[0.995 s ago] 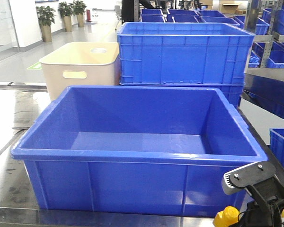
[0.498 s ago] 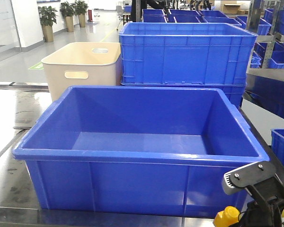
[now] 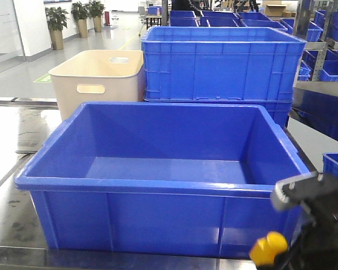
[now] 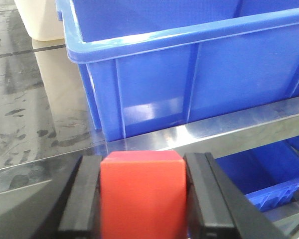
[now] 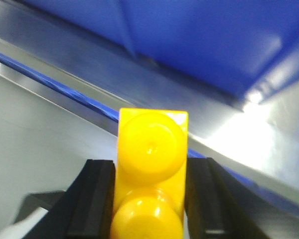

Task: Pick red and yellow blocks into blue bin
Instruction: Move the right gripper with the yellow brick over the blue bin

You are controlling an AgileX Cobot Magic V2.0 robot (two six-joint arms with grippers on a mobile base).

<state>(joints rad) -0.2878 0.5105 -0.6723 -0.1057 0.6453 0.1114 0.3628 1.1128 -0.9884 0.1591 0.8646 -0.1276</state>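
Observation:
The wide blue bin [image 3: 163, 183] stands empty in the middle of the steel table. In the left wrist view a red cube [image 4: 142, 194] sits pinched between the black fingers of my left gripper [image 4: 142, 199], held low in front of the blue bin's near wall [image 4: 189, 84]. My right gripper [image 5: 150, 199] is shut on a yellow brick [image 5: 152, 172] with two round studs. In the front view that yellow brick [image 3: 267, 248] shows at the bottom right, below the bin's front right corner, with the right arm blurred beside it. The left gripper does not show in the front view.
A beige tub [image 3: 98, 79] with handle slots stands behind the bin on the left. A taller ribbed blue crate [image 3: 219, 64] sits behind on the right. More blue crates [image 3: 335, 169] line the right side and shelves. The table's front edge [image 4: 224, 134] runs just below the bin.
The right arm with the yellow brick has risen and shifted slightly, now blurred with motion. The bin and the tubs behind it have not moved.

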